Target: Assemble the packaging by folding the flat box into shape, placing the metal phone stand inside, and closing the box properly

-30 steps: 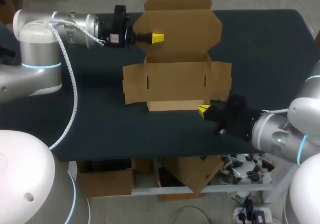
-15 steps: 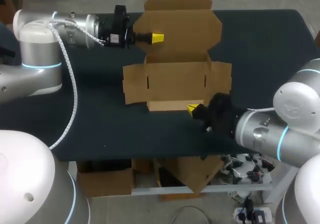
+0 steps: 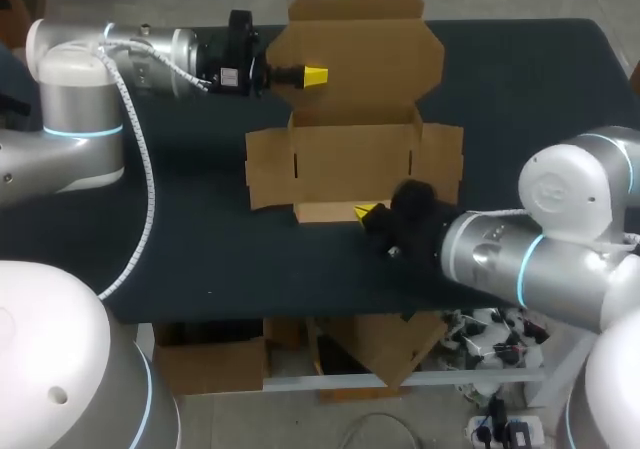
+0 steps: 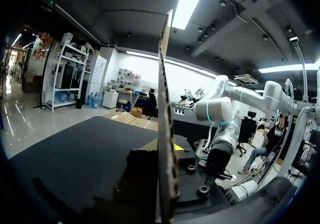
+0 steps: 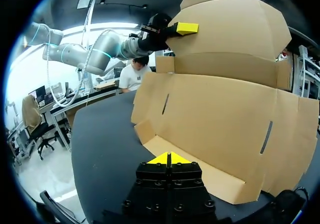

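A brown cardboard box [image 3: 355, 159] lies half folded on the table, its big lid [image 3: 360, 54] standing up at the back. My left gripper [image 3: 313, 75] is shut on the lid's left edge. In the left wrist view the lid [image 4: 164, 109] shows edge-on between the fingers of that gripper [image 4: 165, 145]. My right gripper [image 3: 368, 211] is shut with nothing in it, its tips at the low front flap [image 3: 325, 210]. In the right wrist view its gripper [image 5: 169, 158] meets the front flap [image 5: 200, 171], with the box wall [image 5: 220, 114] and my left gripper [image 5: 186, 28] beyond. No phone stand is in view.
The box's side flaps lie spread flat to the left [image 3: 268, 167] and right [image 3: 440, 159]. The dark table cloth [image 3: 180, 229] is bare to the left of the box. The table's front edge [image 3: 300, 314] runs in front of my right gripper.
My right gripper has slid to the left along the box's front flap, from its right corner toward the middle. The left arm and the lid have not moved.
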You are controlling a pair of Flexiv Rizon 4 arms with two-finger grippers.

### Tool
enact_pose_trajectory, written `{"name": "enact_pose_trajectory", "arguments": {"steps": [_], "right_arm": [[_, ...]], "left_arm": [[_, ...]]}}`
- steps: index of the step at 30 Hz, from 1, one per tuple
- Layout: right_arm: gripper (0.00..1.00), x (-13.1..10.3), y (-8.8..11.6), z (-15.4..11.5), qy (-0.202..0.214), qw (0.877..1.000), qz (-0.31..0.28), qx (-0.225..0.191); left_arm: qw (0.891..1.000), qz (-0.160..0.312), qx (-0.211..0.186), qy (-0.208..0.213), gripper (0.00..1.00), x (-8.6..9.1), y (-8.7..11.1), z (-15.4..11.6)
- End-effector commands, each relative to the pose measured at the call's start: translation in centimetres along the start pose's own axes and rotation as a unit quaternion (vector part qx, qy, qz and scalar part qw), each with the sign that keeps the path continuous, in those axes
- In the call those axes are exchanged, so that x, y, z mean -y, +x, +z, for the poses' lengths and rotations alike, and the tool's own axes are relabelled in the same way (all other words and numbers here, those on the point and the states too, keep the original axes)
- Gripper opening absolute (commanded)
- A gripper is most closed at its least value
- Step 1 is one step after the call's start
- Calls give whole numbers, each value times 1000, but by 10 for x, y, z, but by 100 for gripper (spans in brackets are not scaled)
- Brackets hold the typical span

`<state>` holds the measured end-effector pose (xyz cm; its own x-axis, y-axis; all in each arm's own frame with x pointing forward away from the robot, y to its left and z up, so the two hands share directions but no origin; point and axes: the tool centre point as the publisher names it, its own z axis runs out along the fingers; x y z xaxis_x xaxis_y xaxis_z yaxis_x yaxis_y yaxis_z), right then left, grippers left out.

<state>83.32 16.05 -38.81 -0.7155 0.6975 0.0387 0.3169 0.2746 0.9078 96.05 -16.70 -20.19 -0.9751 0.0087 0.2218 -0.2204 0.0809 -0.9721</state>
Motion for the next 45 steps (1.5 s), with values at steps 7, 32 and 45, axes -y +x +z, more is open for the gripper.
{"name": "enact_pose_trajectory", "arguments": {"steps": [7,32,45], "right_arm": [[0,4,2,32,17,999,1,40],[0,14,-8,45,28,998,7,64],[0,19,-10,41,29,997,13,74]], "left_arm": [[1000,0,-1,1,0,-2,0,0],[1000,0,-1,1,0,-2,0,0],[1000,0,-1,1,0,-2,0,0]]}}
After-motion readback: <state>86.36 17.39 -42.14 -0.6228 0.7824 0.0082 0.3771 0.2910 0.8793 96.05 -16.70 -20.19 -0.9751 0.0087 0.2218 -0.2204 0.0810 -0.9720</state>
